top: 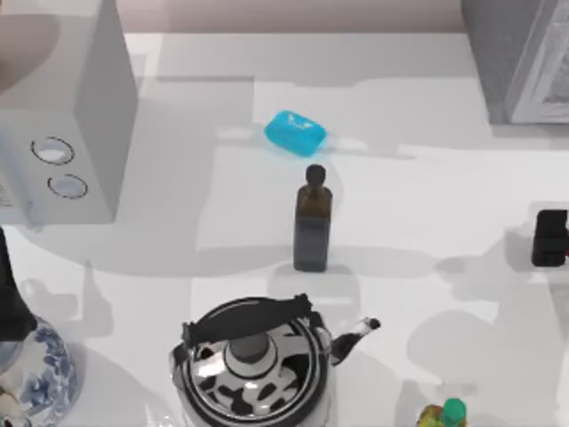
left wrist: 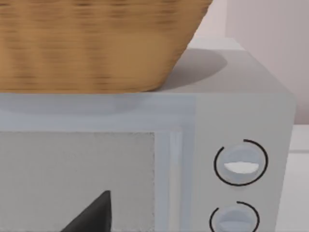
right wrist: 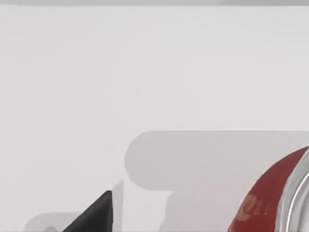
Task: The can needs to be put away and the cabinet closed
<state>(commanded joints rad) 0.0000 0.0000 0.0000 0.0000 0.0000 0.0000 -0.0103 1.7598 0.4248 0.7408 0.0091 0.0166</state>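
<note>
The right claw (top: 549,238) hung at the tabletop's (top: 418,205) right edge, well below the cabinet (top: 520,58); I cannot tell its spread. The can (right wrist: 270,198) lay just beside it. Light, stiff and slick, it probably wants gripping mid-body.

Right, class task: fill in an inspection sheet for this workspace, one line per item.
Surface: white table, shadows only.
Job's things: red can right beside the right gripper, at the table's right edge; cabinet at the far right corner.
Clutter: microwave, basket on top of it, blue block, dark bottle, kettle, vase, green-capped item.
Grippers: right gripper by the can; left arm near the microwave.
Cables: nothing seen.
Surroundings: pale wall.
</note>
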